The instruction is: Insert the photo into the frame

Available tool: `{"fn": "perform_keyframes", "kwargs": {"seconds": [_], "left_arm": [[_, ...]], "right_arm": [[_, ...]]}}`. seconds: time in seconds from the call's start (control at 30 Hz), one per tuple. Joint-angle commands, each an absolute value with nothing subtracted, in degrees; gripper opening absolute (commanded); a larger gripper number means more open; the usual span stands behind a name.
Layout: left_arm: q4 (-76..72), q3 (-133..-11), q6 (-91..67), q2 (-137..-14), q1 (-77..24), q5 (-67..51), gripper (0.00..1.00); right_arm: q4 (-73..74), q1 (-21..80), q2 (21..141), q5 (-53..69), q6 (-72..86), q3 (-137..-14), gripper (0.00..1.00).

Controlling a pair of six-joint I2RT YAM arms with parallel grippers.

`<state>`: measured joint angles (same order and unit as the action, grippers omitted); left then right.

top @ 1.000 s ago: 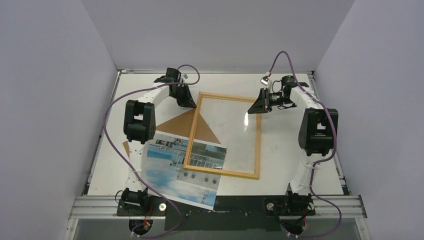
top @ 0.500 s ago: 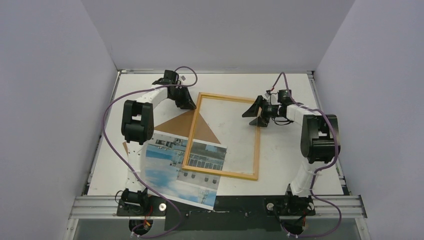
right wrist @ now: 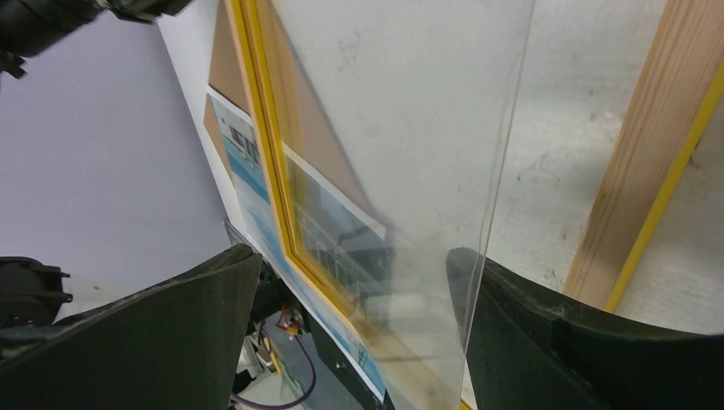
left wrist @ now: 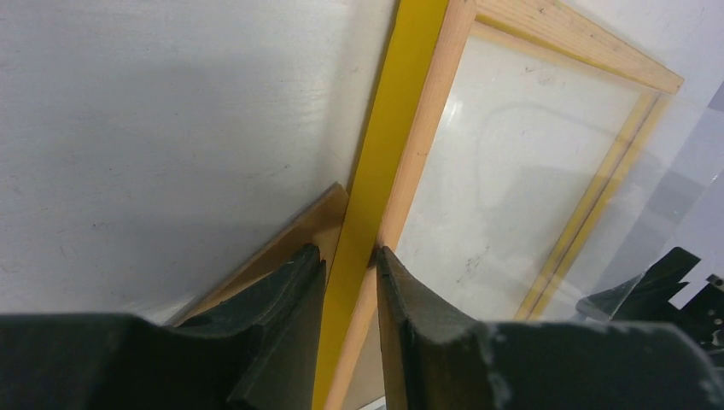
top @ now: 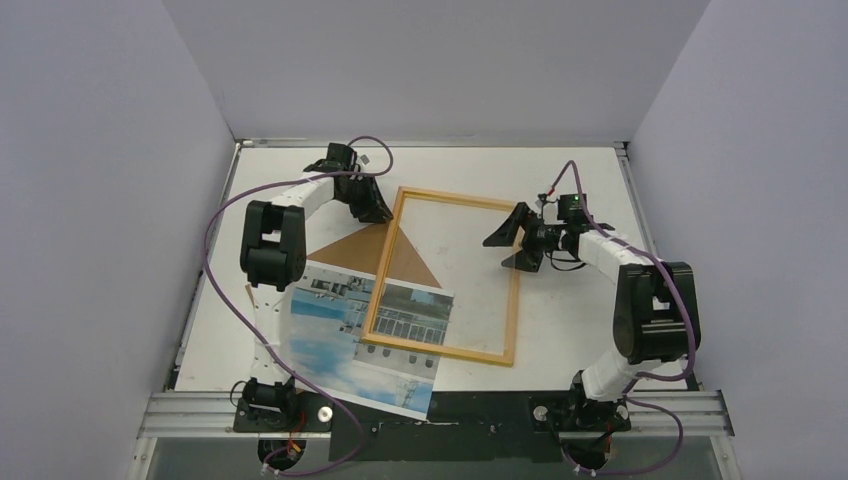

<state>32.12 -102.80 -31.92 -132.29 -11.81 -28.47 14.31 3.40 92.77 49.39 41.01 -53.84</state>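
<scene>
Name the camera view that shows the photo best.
Top external. It shows the photo almost whole, lying flat with one corner under the frame. The right wrist view catches only a slanted strip of it beside the frame's rail. The left wrist view shows none of it that I can make out.

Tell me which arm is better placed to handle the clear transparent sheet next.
Probably the right. The right tool is open, with the edge of the clear transparent sheet between its fingers. The left tool is occupied: shut on a rail of the yellow wooden picture frame.
</scene>
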Motion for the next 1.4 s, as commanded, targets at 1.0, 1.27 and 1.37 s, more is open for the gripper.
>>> {"fn": "perform_keyframes", "kwargs": {"seconds": [1.0,1.27,1.37], "left_arm": [[32.6,-95.8,-29.1,-118.4,-8.9,-28.9,0.44],[33.2,-90.3,-28.3,-116.8,-8.9,-27.1,0.44],[33.7,-89.2,-27.7,-116.9,-8.9,-27.0,0.4]], "right_arm": [[-6.0,12.2,75.9,45.8,58.9,-41.8,0.0],[-8.6,13.4,73.8,48.2,59.3,-42.3,0.0],[-8.7,13.4,73.3,48.6,59.4,-42.7,0.0]]}}
